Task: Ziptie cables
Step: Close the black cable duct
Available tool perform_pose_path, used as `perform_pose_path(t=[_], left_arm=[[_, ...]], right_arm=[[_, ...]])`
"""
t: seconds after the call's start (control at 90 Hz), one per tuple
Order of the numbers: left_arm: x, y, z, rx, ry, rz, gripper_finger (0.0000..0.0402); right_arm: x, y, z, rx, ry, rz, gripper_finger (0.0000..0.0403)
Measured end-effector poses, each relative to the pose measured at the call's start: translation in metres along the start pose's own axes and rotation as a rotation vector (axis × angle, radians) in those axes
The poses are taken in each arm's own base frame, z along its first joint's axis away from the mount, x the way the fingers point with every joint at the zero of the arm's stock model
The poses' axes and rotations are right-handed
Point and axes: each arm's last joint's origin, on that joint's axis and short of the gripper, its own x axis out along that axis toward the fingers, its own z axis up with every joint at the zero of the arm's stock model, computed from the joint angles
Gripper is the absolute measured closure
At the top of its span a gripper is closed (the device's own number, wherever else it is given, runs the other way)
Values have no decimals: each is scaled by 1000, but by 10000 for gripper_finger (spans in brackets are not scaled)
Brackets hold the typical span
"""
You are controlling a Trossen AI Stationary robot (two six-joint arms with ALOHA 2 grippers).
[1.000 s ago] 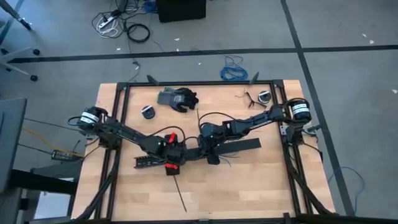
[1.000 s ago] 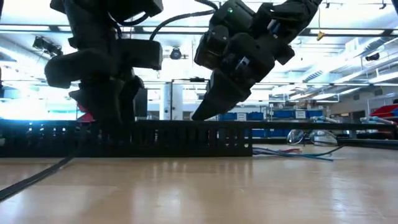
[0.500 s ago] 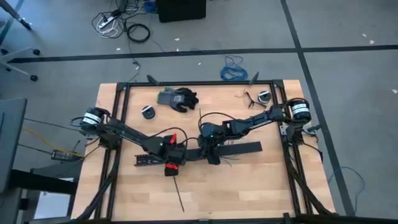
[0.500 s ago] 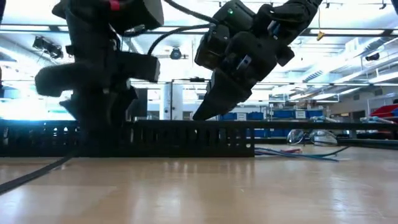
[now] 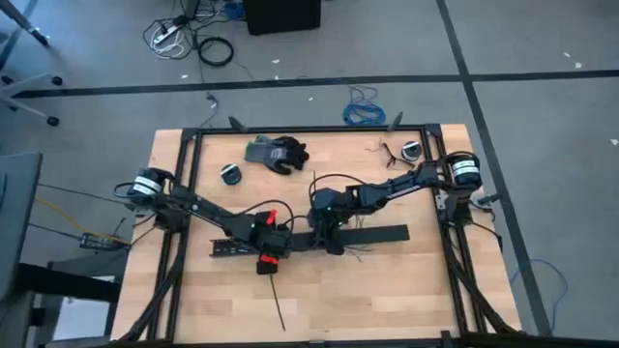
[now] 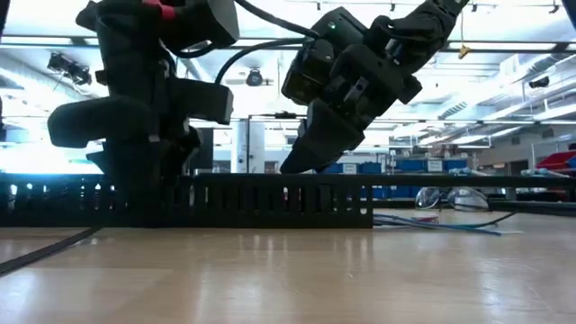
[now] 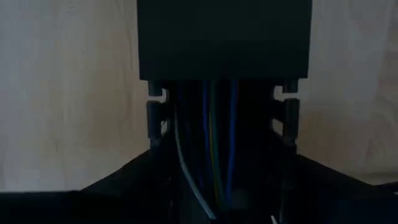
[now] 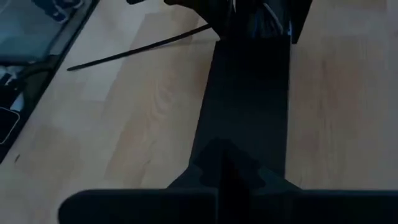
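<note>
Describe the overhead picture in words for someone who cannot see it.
Two dark robot arms meet over a long black slotted duct at the middle of a wooden table, the left gripper and right gripper both down at it. A thin black ziptie lies nearer the front edge, and a dark glove near the back.

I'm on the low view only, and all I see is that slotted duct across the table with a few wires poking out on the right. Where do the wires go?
Observer: The left wrist view shows the cables running along inside the slotted duct, passing under a flat black cover.
Operator: Which arm is which?
Observer: From above, the left gripper is over the duct and the right gripper is over the flat black bar beside it.
Operator: Any ziptie close by?
Observer: One ziptie lies on the wood, running from near the left gripper toward the table's front edge.
</note>
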Motion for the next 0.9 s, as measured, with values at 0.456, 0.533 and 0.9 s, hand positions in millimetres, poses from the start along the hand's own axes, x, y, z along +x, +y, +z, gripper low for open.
perform_pose_path(t=[0.456,0.533,0.9], left_arm=[[1,1,5,-18,-54,2,159],[2,2,7,-32,-61,1,159],[2,3,11,-95,-91,4,159]], right_arm=[[-2,-4,6,-24,-68,29,402],[-2,-5,8,-43,-88,20,402],[-27,11,21,-82,-94,-93,403]])
